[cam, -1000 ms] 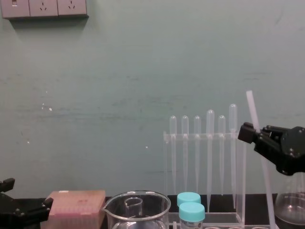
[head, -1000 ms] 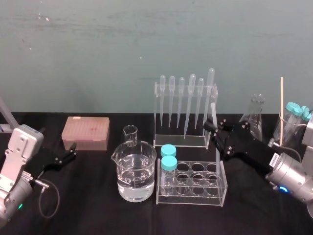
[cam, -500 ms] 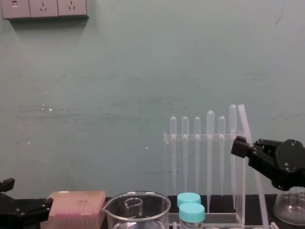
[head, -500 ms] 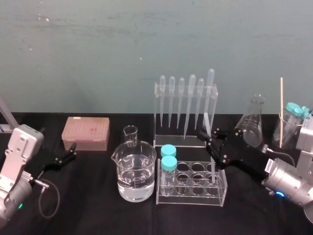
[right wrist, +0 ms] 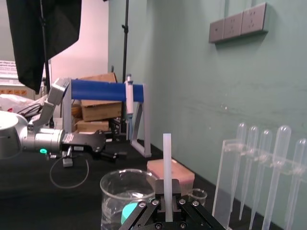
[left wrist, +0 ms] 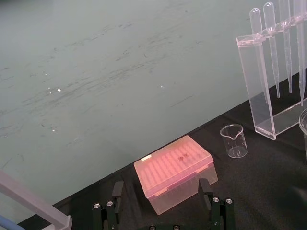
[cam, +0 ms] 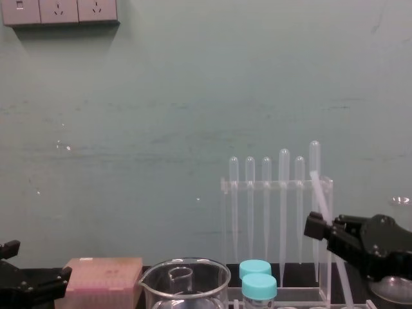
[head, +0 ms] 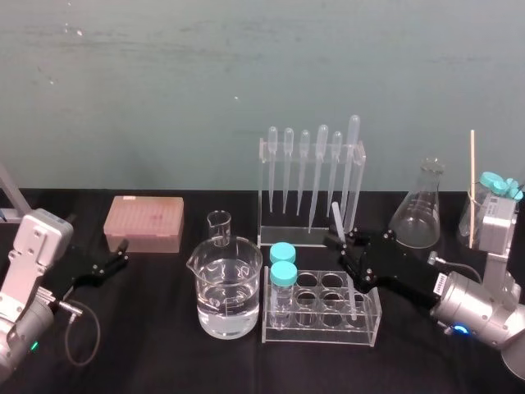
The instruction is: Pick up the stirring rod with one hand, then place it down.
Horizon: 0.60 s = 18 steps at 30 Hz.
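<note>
Black right gripper (head: 343, 245) clenched on thin translucent-white stirring rod (head: 335, 216).
Arm stretched low over clear plastic tube rack (head: 316, 335), rod tilted; left gripper (head: 115, 259) parked, jaws apart.

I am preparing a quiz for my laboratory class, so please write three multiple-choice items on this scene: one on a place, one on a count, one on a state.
1. Where is the pink tip box?
A) beside the flask
B) inside the big beaker
C) on the robot's left, near the left gripper

2. How many pipettes hang in the stand?
A) three
B) six
C) nine

3. What is the right gripper doing?
A) holding the stirring rod at the tube rack
B) hanging open
C) holding a flask

Answers: 1 C, it lies just beyond the parked left gripper. 2 B, six bulbs stand along the top bar. 3 A, it is shut on the rod.
</note>
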{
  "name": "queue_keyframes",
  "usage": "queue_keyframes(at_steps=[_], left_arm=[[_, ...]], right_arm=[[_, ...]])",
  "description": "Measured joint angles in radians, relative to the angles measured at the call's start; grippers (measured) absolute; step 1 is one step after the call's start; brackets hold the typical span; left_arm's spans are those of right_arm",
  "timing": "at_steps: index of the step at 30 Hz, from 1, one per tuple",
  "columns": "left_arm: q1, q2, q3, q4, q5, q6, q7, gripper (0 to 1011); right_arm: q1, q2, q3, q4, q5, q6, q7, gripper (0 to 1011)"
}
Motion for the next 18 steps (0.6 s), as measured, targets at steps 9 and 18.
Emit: queue_keyframes(at_steps=[9, 18], left_arm=[[0.000, 0.000, 0.000, 0.000, 0.000, 0.000, 0.000, 1000], [0.000, 0.000, 0.000, 0.000, 0.000, 0.000, 0.000, 1000]], right_arm=[[0.021, -0.003, -0.024, 0.050, -0.020, 0.017, 0.005, 67], [0.024, -0.001, -0.033, 0.058, -0.038, 0.045, -0.019, 67]])
